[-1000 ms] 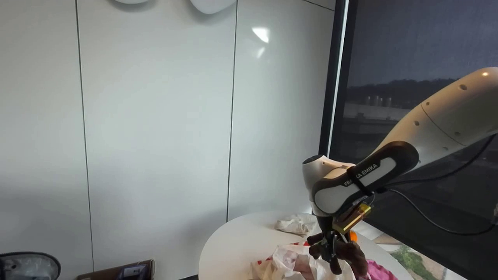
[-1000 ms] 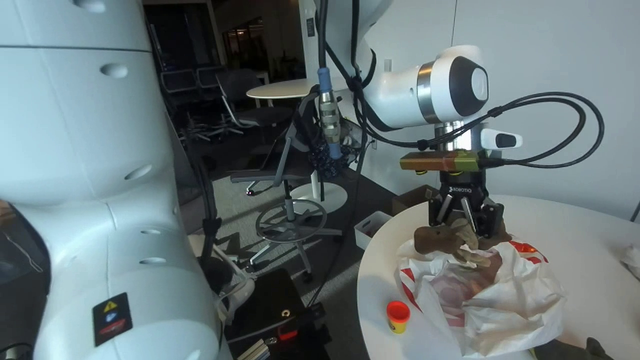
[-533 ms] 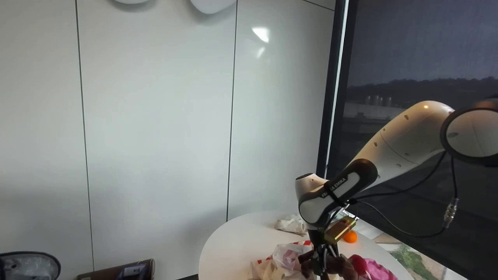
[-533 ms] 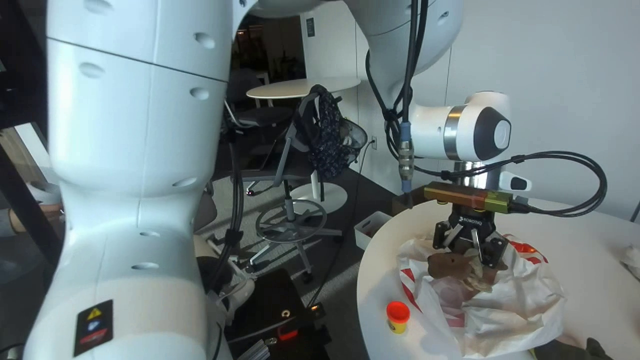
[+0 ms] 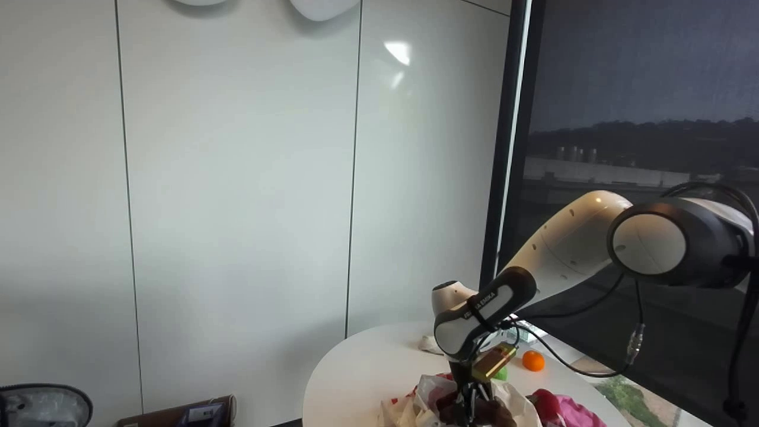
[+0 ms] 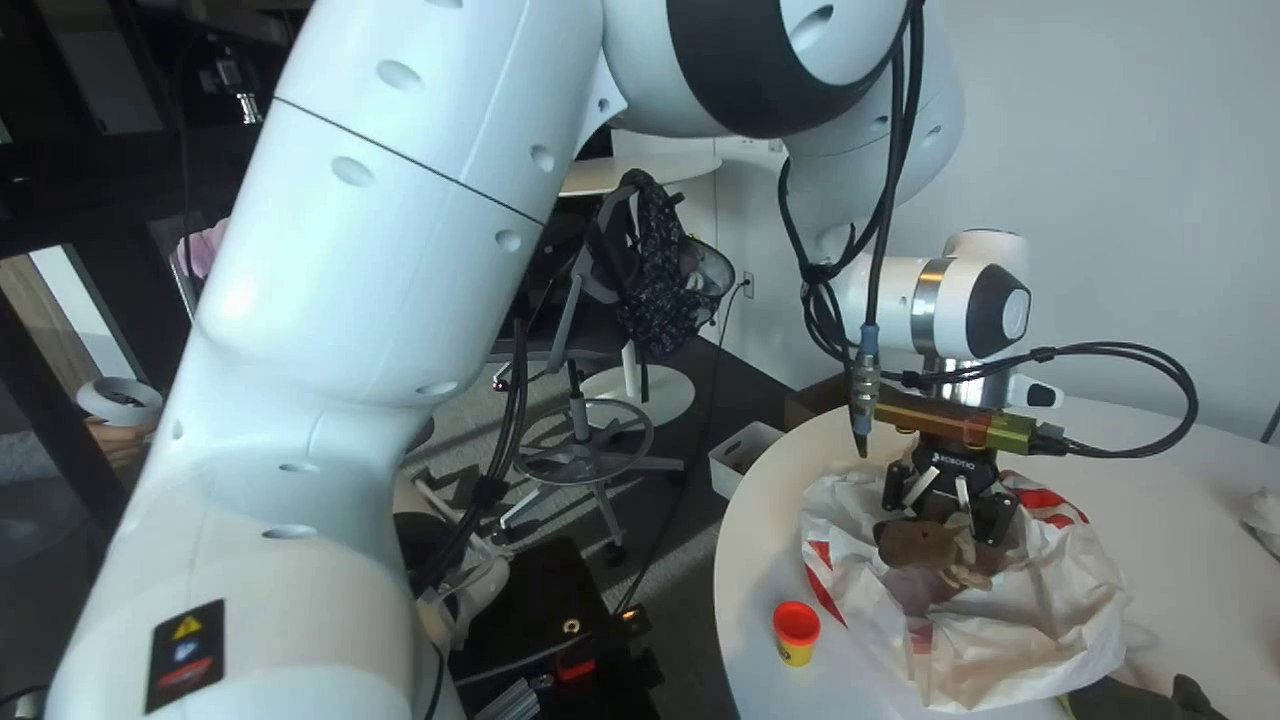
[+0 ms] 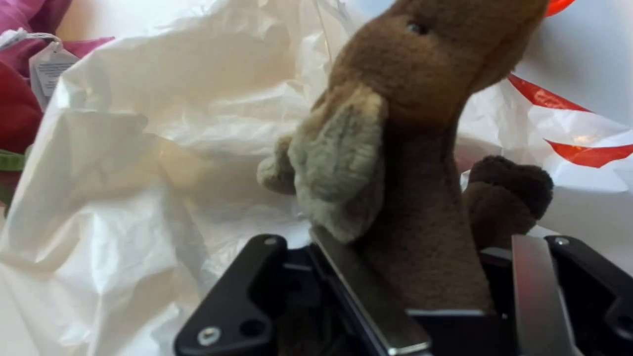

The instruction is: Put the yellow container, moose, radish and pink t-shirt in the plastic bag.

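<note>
Jaws are clamped on one brown plush moose with beige antlers (image 7: 425, 207), across its body just behind the antlers, squeezed well in. Tips are hidden, so I can't read any gap left. Mid-body grip looks right to me: soft parts fold, head sits free ahead.

Under and around it: one white translucent plastic bag with red markings (image 6: 1010, 650), spread crumpled on the round white bench (image 6: 1170, 480). Moose sits low among its folds; can't tell if it's inside the mouth or on top of the film. Bag's laid wide, I'd guess, so I can load from above. I'd confirm before releasing.

One small yellow container with orange-red lid (image 6: 796, 635), upright, outside the bag, between it and the bench edge facing the arm's base (image 6: 250, 600). One red plush radish (image 5: 545, 406) just beside one bright pink cloth t-shirt (image 5: 581, 413), both outside the bag, near the bench edge by the window (image 5: 640, 136). One dark soft thing (image 6: 1130, 700) pokes out by the bag, only partly in view; might be the radish's leaves, can't tell.

One green ball (image 5: 501, 374), one orange ball (image 5: 533, 360), one crumpled whitish cloth (image 5: 431, 345) further off on the bench: not on my list. By my count, three items left to load after the moose.
</note>
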Controlling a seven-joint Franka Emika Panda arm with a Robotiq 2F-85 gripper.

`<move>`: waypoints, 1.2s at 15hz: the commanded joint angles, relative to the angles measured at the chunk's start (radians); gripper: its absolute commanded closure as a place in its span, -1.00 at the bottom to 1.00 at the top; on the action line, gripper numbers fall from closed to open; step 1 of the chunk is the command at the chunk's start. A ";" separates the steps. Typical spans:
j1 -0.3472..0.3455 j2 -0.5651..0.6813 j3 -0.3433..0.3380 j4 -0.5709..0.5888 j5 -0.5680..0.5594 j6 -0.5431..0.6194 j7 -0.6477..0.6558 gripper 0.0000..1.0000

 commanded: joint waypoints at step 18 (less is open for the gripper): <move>-0.011 0.150 -0.082 0.063 0.075 0.460 0.159 -0.16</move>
